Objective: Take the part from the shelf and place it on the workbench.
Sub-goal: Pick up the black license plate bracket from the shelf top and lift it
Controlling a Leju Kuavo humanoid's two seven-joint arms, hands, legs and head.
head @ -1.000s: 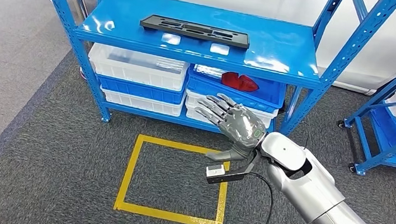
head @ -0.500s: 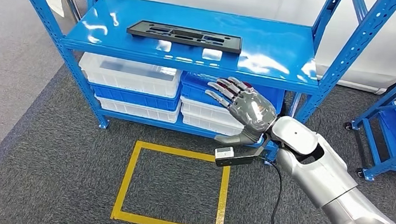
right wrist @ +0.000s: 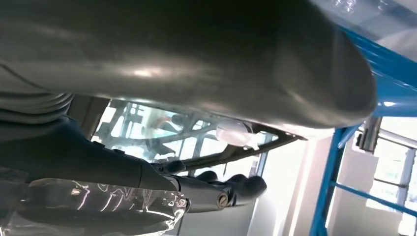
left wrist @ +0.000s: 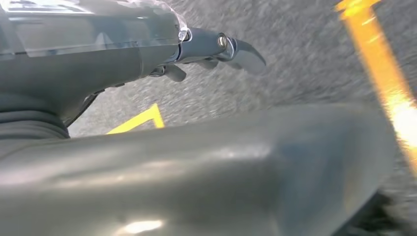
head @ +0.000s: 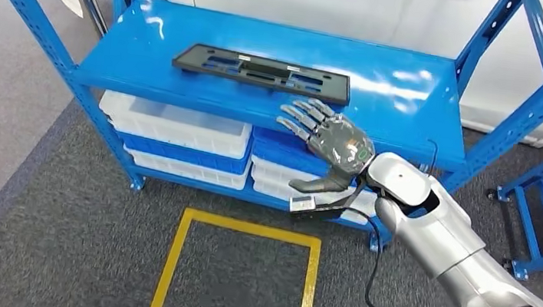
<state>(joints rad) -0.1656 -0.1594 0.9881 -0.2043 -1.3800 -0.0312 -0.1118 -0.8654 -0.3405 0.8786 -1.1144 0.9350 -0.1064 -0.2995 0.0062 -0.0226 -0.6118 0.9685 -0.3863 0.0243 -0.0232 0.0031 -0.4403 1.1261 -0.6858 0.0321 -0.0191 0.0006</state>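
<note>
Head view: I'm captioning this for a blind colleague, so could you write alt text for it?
The robot's right hand, open with fingers spread, reaches toward a long black part lying flat on the top of a blue shelf, not touching it. White and blue bins sit below, and a yellow tape square marks the grey carpet.

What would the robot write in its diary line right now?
step: reaching for part | right hand: open, at shelf edge | black part: on shelf, untouched | left hand: over floor

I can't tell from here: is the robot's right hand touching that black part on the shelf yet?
Apart. In the head view, blue shelf shows between the right hand's fingertips and the black part.
</note>
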